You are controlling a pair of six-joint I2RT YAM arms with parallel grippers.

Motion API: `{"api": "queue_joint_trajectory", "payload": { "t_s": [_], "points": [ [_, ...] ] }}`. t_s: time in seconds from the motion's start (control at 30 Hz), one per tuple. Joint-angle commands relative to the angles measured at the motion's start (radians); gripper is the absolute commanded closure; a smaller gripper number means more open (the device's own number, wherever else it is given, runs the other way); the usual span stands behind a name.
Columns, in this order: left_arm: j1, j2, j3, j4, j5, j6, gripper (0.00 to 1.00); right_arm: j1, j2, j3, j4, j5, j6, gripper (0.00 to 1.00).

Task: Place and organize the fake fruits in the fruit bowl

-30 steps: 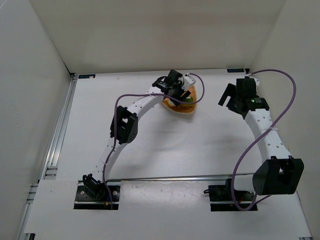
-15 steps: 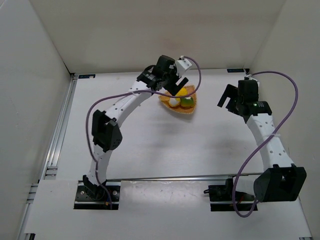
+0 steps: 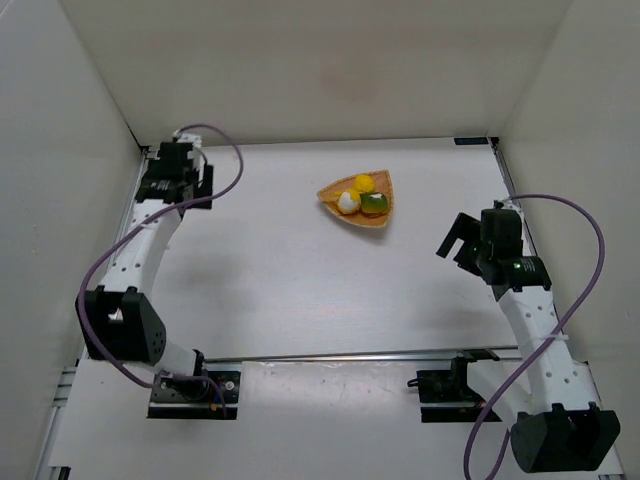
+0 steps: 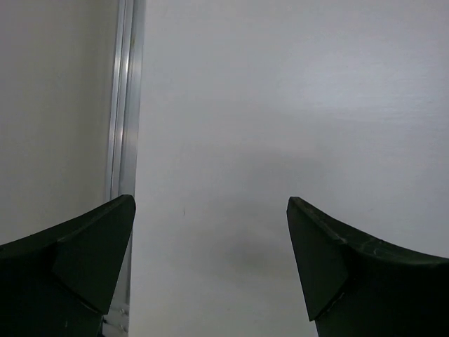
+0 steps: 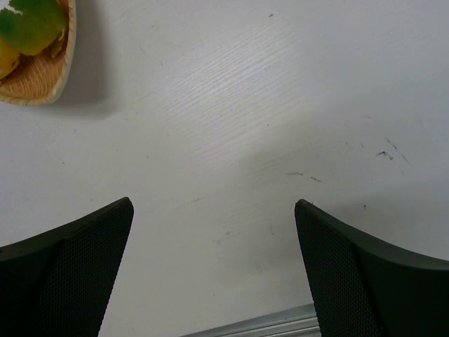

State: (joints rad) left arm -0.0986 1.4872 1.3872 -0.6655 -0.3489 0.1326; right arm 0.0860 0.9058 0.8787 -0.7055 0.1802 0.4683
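The fruit bowl (image 3: 384,221), an orange-tan woven dish, sits at the back middle of the table. In it lie the yellow pear (image 3: 362,184), the yellow-and-white fruit (image 3: 347,202) and the green-yellow fruit (image 3: 374,205). My left gripper (image 3: 178,172) is open and empty at the far back left corner, well away from the bowl; in the left wrist view (image 4: 210,267) it hangs over bare table. My right gripper (image 3: 455,238) is open and empty to the right of the bowl. The right wrist view (image 5: 214,274) shows the bowl's corner (image 5: 42,88) and the green-yellow fruit (image 5: 31,24) at top left.
White walls enclose the table on the left, back and right. An aluminium rail (image 3: 120,250) runs along the left edge and also shows in the left wrist view (image 4: 123,105). Another rail (image 5: 266,324) lies at the near edge under the right gripper.
My left arm has left the bowl and swung far left to the back left corner. All three fruits now show in the bowl. My right gripper has drawn back toward the front.
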Motion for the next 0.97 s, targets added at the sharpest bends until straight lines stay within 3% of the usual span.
{"api": "queue_joint_trajectory", "payload": {
  "t_s": [0.0,0.17,0.53,0.8,0.93],
  "points": [
    [0.083,-0.190,-0.167,-0.043,-0.032,-0.109,0.00,0.000,-0.062,-0.024,-0.038,0.005,0.079,0.00],
    [0.229,-0.338,-0.350,-0.043,0.152,-0.174,0.00,0.000,-0.114,-0.040,-0.073,-0.016,0.099,0.00],
    [0.238,-0.455,-0.413,-0.052,0.162,-0.172,0.00,0.000,-0.180,-0.043,-0.143,0.019,0.118,0.00],
    [0.238,-0.455,-0.424,-0.080,0.162,-0.173,0.00,0.000,-0.209,-0.070,-0.161,0.019,0.118,0.00],
    [0.247,-0.476,-0.424,-0.080,0.258,-0.156,0.00,0.000,-0.219,-0.080,-0.161,0.028,0.118,0.00]
  ]
}}
